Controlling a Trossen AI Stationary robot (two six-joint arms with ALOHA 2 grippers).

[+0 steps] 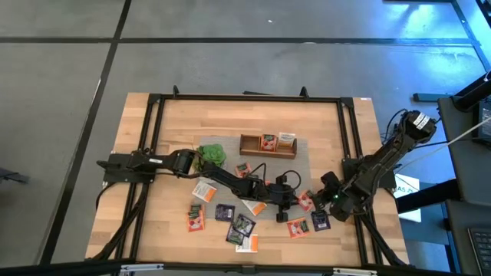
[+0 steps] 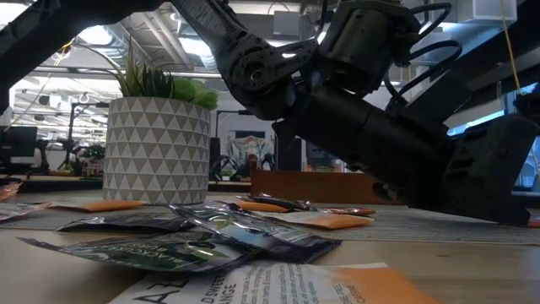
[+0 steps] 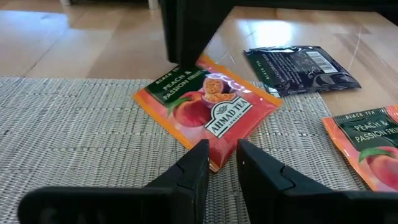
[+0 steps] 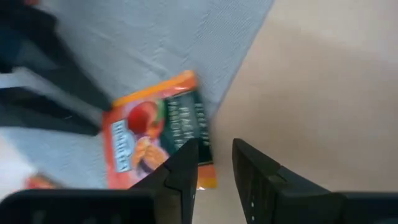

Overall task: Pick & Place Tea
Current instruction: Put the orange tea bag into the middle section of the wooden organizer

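Note:
An orange-red tea sachet (image 3: 208, 109) lies flat near the right edge of a grey woven mat (image 3: 74, 124), with one corner over the bare wood (image 4: 205, 180). My left gripper (image 3: 222, 155) reaches across from the table's left, low and slanting down. Its fingers are a narrow gap apart at the sachet's near corner. My right gripper (image 4: 214, 155) points steeply down over the same sachet (image 1: 306, 202) from the right, also narrowly open. It shows as a dark block (image 3: 180, 31) at the sachet's far corner. More tea sachets (image 1: 242, 226) lie scattered toward the near edge. My left gripper has its fingertips (image 3: 200, 152) at the sachet's near corner (image 3: 213, 164), but I cannot tell whether they touch it. My right gripper stands over the sachet's opposite edge (image 4: 198, 140), and I cannot tell whether it touches. The sachet lies flat on the mat.
A wooden box (image 1: 268, 144) holding two sachets stands at the back of the mat. A potted plant (image 2: 156, 148) is to its left. A dark sachet (image 3: 298, 65) and another orange one (image 3: 367, 146) lie close by on the wood. A black frame (image 1: 153, 153) rims the table.

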